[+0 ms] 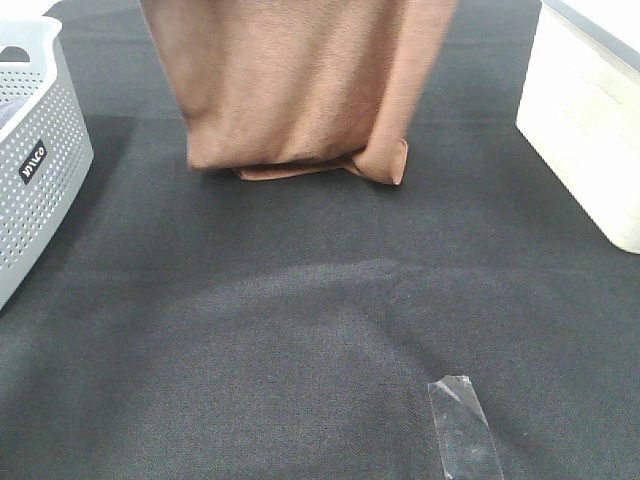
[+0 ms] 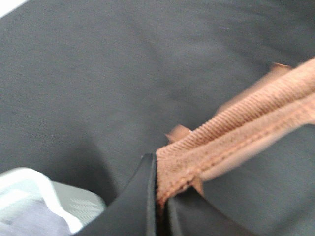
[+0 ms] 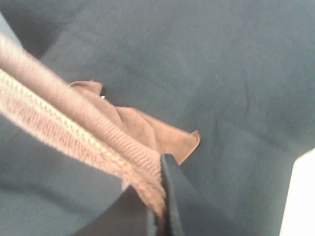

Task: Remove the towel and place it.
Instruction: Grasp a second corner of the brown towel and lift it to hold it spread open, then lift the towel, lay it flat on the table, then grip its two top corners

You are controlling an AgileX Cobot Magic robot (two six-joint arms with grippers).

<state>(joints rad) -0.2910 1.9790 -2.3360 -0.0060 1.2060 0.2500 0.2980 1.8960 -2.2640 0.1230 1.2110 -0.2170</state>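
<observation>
Towel (image 1: 300, 80) is held hanging by its top hem, clamped tight in the left gripper (image 2: 160, 184) and right gripper (image 3: 158, 196) (lower edge bunched on the table (image 1: 300, 330)), and should be lowered evenly.

Rear centre towel (image 1: 300, 90) (hem on table (image 1: 200, 330)), basket (image 1: 40, 170) left, box (image 1: 590, 120) right, tape (image 1: 462, 425) front.

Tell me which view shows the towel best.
Exterior high: the towel hangs broad, its bottom folding onto the black tabletop. The wrist views show mostly its stitched edge pinched by the left gripper and right gripper.
</observation>
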